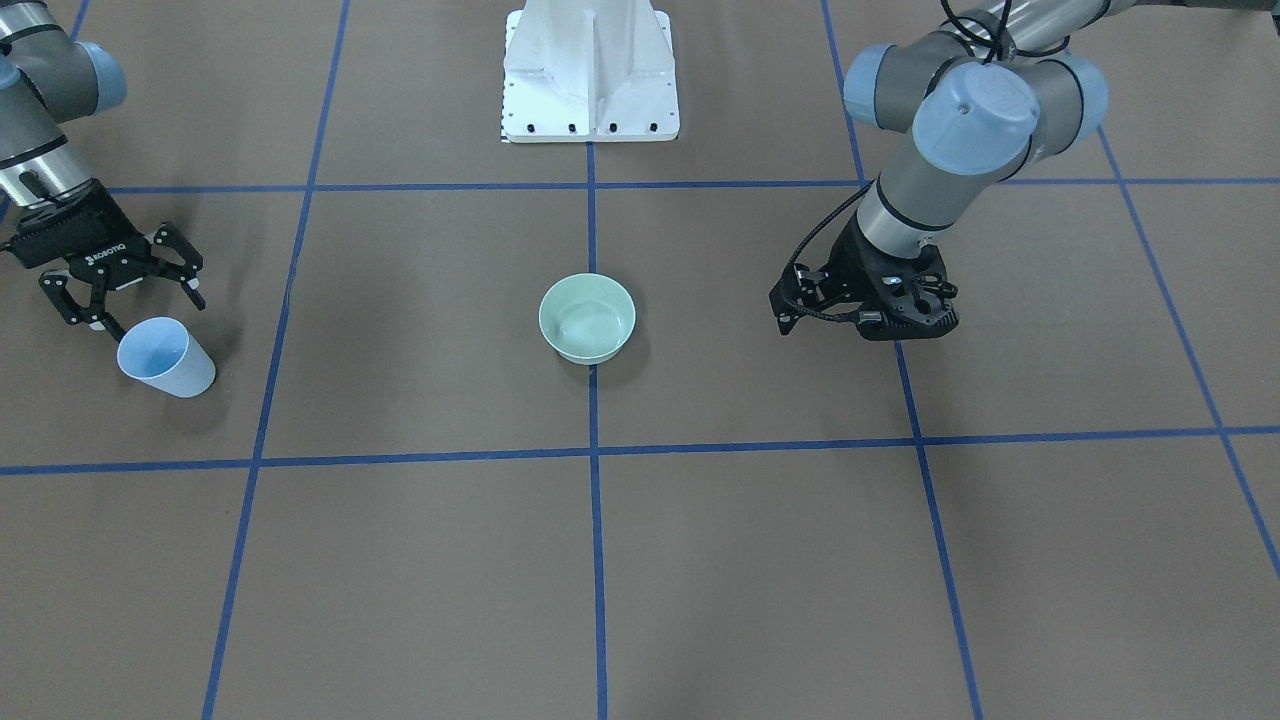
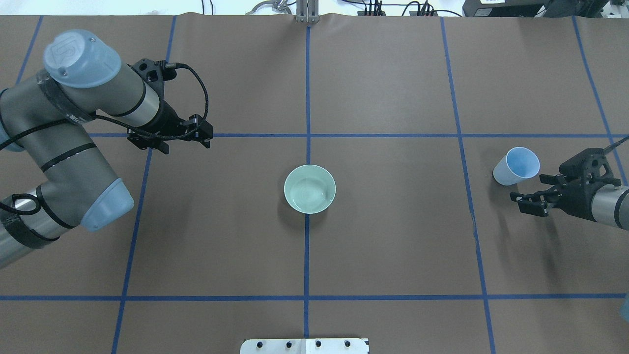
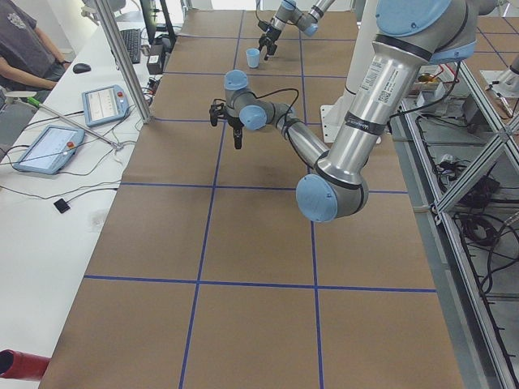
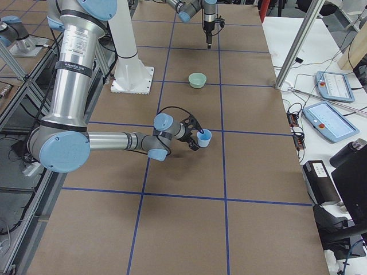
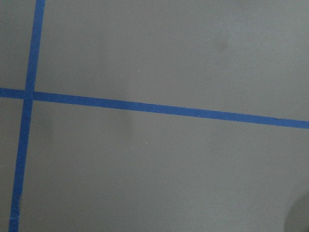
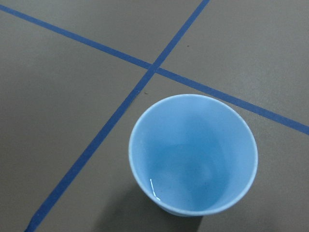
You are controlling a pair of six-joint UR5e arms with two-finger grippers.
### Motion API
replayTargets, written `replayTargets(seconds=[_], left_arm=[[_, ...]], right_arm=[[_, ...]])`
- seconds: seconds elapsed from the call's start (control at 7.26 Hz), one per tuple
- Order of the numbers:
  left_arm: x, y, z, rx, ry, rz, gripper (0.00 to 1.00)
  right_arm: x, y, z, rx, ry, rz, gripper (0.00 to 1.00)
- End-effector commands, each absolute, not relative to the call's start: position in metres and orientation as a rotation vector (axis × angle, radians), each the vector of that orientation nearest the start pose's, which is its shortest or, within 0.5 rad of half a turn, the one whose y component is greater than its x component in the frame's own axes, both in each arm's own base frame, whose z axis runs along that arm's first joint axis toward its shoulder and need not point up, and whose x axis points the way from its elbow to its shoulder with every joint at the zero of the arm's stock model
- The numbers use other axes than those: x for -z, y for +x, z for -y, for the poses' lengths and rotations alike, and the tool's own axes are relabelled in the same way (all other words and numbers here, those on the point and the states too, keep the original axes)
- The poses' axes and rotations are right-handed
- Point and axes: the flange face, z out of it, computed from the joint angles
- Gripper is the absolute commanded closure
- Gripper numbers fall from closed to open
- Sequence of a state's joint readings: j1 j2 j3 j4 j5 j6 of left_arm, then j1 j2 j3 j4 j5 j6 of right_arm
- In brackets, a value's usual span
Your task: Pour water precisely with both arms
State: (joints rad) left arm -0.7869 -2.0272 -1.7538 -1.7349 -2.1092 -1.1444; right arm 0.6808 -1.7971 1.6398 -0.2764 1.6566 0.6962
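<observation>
a light-blue cup (image 1: 165, 360) stands upright on the brown paper desk (image 1: 760, 560), far out on the robot's right side. the water (image 6: 153, 188) lies as a small pool in the bottom of the cup, showing as one thin white glint against the wall. the right fingers (image 1: 182, 262) are spread apart just beside the cup, on the robot's side of it, and grip nothing. the right arm (image 2: 609, 209) reaches in low. a pale green bowl (image 1: 585, 350) sits at the desk's middle on a blue tape line (image 1: 597, 560), well apart from the cup. the left arm (image 2: 73, 147) hangs over the other side with its wrist turned down. the left fingers (image 3: 237, 139) point at the desk near a tape crossing, and i cannot tell whether they are apart or together. a white pedestal base (image 1: 590, 75) stands behind the bowl
</observation>
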Motion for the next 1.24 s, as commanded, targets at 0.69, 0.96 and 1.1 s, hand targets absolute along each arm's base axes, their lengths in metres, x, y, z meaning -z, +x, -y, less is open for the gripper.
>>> replayTargets(seconds=[0.69, 0.96, 1.1], left_arm=[[-0.287, 0.384, 0.503, 0.113, 0.043, -0.950, 0.01], [-0.285, 0.382, 0.502, 0.113, 0.047, -0.953, 0.01], [-0.285, 0.382, 0.502, 0.113, 0.047, -0.953, 0.01]], right_arm=[[-0.583, -0.267, 0.388, 0.164, 0.835, 0.868, 0.03], [-0.585, -0.264, 0.387, 0.163, 0.835, 0.863, 0.31], [-0.584, -0.263, 0.386, 0.162, 0.845, 0.871, 0.53]])
